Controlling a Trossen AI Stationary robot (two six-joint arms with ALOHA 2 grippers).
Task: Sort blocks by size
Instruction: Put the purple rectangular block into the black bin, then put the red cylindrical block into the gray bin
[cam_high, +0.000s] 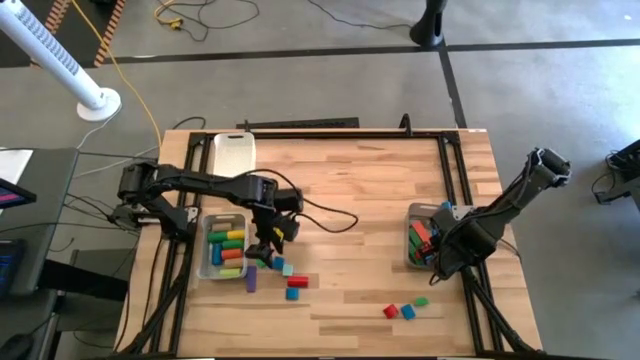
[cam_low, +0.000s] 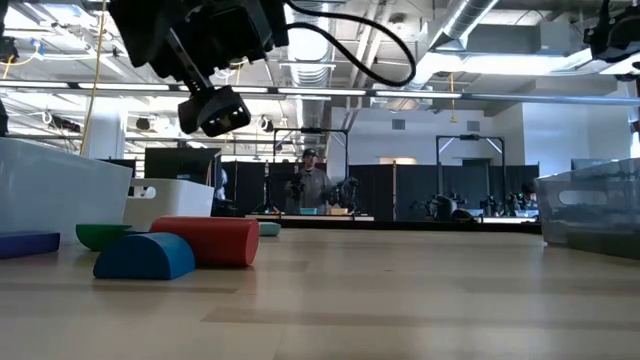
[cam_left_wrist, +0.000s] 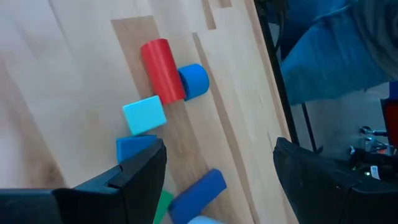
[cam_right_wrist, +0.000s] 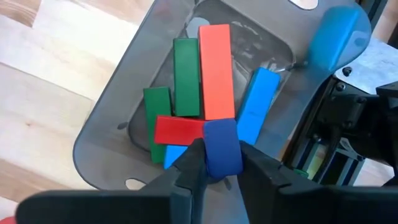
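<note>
left end effector (cam_left_wrist: 217, 168) fingers cut off by frame edge, green block (cam_left_wrist: 163, 205) mostly hidden behind finger

My left arm reaches from the table's left edge toward the middle, elbow bent, wrist turned downward. My left gripper (cam_high: 270, 238) hangs above the tabletop, clear of the surface, its two dark fingers (cam_left_wrist: 134, 174) spread wide with nothing between them. My right arm folds in from the right edge, forearm angled down and inward. My right gripper (cam_right_wrist: 214, 155) points downward, fingers (cam_right_wrist: 186, 168) closed on a dark blue block (cam_right_wrist: 221, 146), pressing it from both sides.
</note>
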